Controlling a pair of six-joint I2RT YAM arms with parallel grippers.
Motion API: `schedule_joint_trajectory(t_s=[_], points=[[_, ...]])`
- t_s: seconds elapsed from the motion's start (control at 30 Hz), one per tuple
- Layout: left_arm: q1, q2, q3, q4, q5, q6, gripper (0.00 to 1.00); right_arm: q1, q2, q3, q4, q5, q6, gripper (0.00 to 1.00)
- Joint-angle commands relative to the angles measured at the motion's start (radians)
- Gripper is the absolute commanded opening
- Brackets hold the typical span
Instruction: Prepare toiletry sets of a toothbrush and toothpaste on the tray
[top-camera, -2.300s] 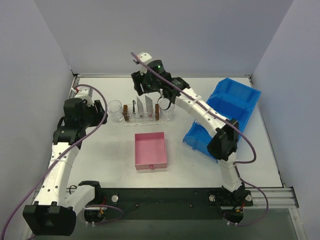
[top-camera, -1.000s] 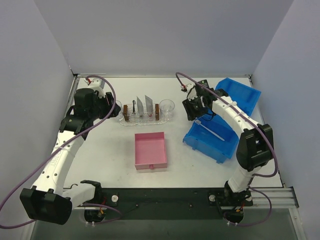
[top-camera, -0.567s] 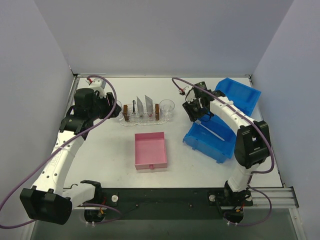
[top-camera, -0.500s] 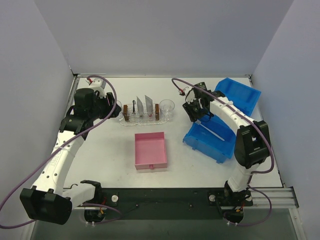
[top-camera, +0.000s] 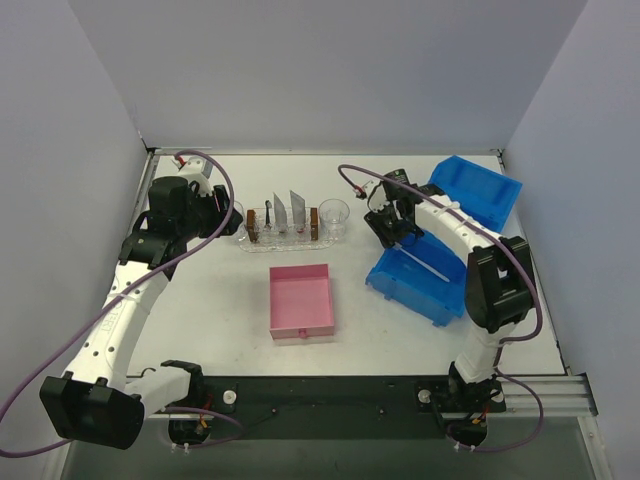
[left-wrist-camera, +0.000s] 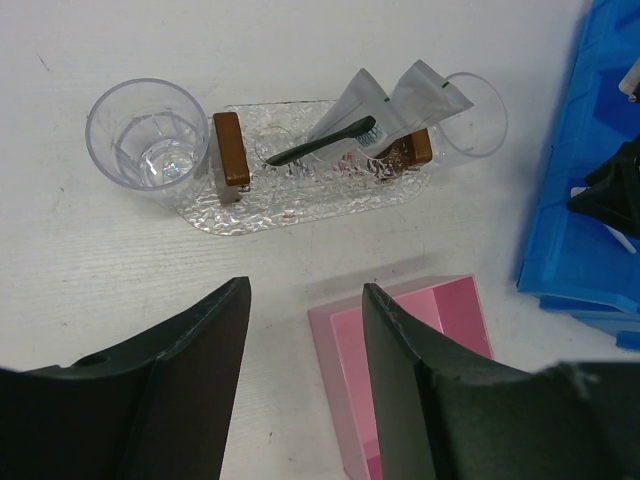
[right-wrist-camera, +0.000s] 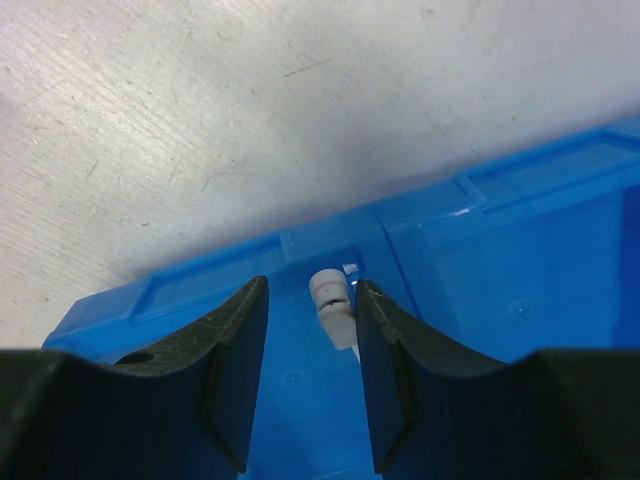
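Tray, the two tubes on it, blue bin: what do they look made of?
Tray: clear hard plastic, glossy, its bumpy pattern letting the table show through. Tubes: probably thin foil or laminate, matt silver-grey, pressed flat to a wedge. Bin: likely moulded plastic, uniformly blue, smooth with a slight sheen.

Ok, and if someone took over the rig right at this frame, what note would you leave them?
Left claw: open, empty, hovering short of the tray.
Right claw: open, straddling the white toothbrush end in the blue bin; no grip yet.
Done: black toothbrush and two toothpaste tubes are on the tray.
To do: grasp the white toothbrush, place it on the tray.
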Motion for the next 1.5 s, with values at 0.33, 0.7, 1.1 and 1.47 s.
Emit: schedule_joint_trajectory(t_s=[0.33,0.7,1.1,1.47], points=[[-0.003,-0.022,0.005,0.050,0.018,0.014,0.59,0.016,0.007,-0.038,0.000,0.076,-0.044,0.35],[-0.003,-0.025,-0.002,0.056,0.019,0.014,0.59,0.018,-0.005,-0.056,0.002,0.106,-0.053,0.33],[-0.003,-0.031,-0.011,0.057,0.016,0.016,0.59,0.017,-0.016,-0.062,0.011,0.113,-0.057,0.19],[-0.003,-0.037,-0.017,0.059,0.018,0.017,0.59,0.019,-0.048,-0.003,0.020,0.095,0.001,0.01]])
